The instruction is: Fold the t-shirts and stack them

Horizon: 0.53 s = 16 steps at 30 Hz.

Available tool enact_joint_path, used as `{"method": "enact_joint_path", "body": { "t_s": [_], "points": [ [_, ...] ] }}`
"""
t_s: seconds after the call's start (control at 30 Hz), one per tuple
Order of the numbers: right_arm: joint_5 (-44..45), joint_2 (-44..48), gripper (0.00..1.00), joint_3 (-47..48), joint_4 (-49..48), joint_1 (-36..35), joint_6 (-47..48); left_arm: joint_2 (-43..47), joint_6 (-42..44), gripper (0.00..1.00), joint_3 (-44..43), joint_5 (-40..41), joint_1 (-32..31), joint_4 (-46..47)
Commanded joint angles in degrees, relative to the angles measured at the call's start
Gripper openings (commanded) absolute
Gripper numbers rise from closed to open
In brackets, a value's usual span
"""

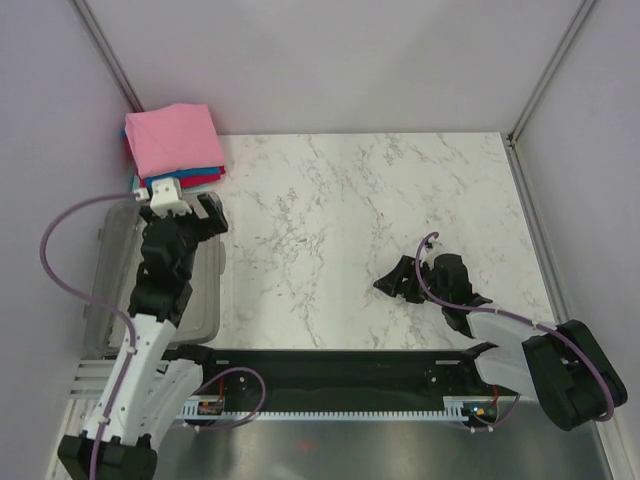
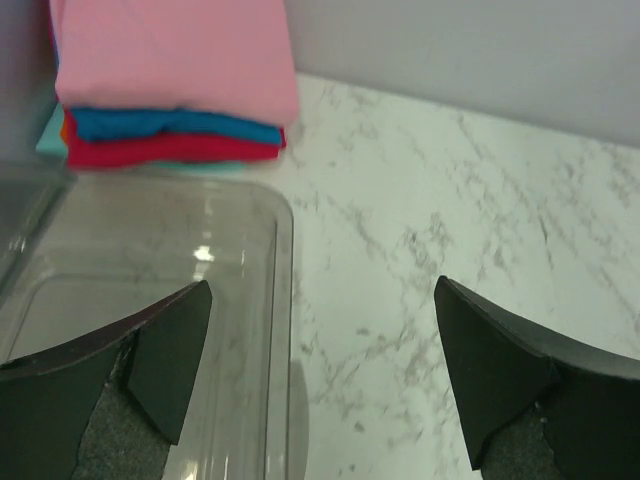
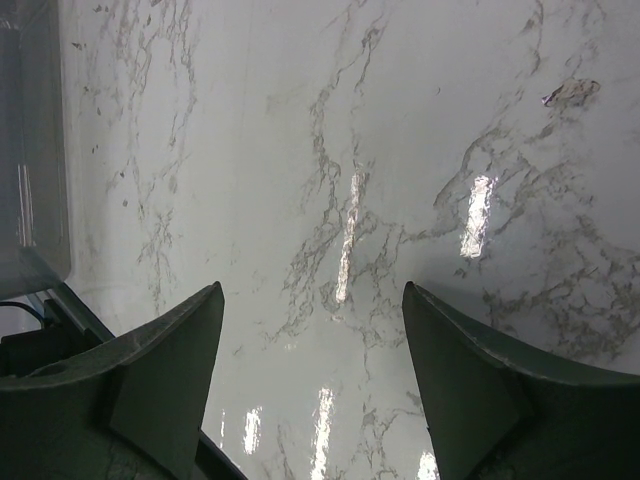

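Shirt stack (image 1: pixel 172 145), pink on top, sits at the bench's (image 1: pixel 350 200) far-left corner; your left gripper (image 2: pixel 320 290), above the clear bin (image 2: pixel 285 250), and right gripper (image 3: pixel 312 290) both show fingers spread, empty; stacking looks finished, so next check the bin for another shirt.

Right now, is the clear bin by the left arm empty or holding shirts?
Empty where visible: the left wrist view shows bare plastic in the bin. The folded stack sits beyond it.

Folded t-shirts (image 1: pixel 172 148) stacked at desk's far left corner: pink on top, blue and red beneath, teal edge at bottom; edges roughly aligned.
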State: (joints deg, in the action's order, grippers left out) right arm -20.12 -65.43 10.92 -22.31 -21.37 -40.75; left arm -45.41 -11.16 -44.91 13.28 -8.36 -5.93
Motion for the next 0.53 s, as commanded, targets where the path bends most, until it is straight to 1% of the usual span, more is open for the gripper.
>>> {"method": "enact_joint_path", "body": {
  "t_s": [0.0,0.03,0.07,0.1,0.13,0.2,0.23,0.27,0.37,0.47,0.5],
  "points": [
    [0.1,0.2,0.81,-1.3,2.2,0.2,0.7,11.0,1.2,1.00,13.0,-0.4,0.3,-1.2],
    [0.0,0.2,0.81,-1.3,2.2,0.2,0.8,12.6,2.1,1.00,15.7,-0.7,0.4,0.0],
    [0.1,0.2,0.81,-1.3,2.4,0.1,0.8,15.3,4.4,1.00,21.4,-2.4,0.3,3.6],
    [0.1,0.2,0.81,-1.3,2.4,0.1,0.8,15.3,5.7,1.00,24.1,-3.9,0.4,3.6],
    [0.1,0.1,0.81,-1.2,2.4,0.0,0.8,17.2,6.3,1.00,26.6,-5.1,0.4,7.6],
    [-0.4,0.2,0.82,-1.3,2.5,0.1,0.8,18.3,2.8,1.00,32.2,-4.1,0.4,11.1],
    [-0.4,0.7,0.82,-1.5,2.5,0.1,0.8,18.4,-0.6,1.00,34.2,-3.3,0.4,15.7],
    [-0.2,1.3,0.83,-1.8,2.8,0.1,0.7,18.3,0.9,1.00,35.9,-3.3,0.4,17.7],
    [0.2,3.2,0.85,-2.8,2.4,0.1,0.2,15.1,0.1,1.00,37.3,1.0,0.5,22.6],
    [-0.9,2.1,0.84,-2.1,2.3,0.0,0.8,9.7,0.5,1.00,38.3,-0.2,1.6,28.2],
    [-0.6,2.2,0.85,-2.1,2.6,0.1,1.0,6.8,0.3,1.00,39.1,-1.1,2.6,32.4]
  ]
}}
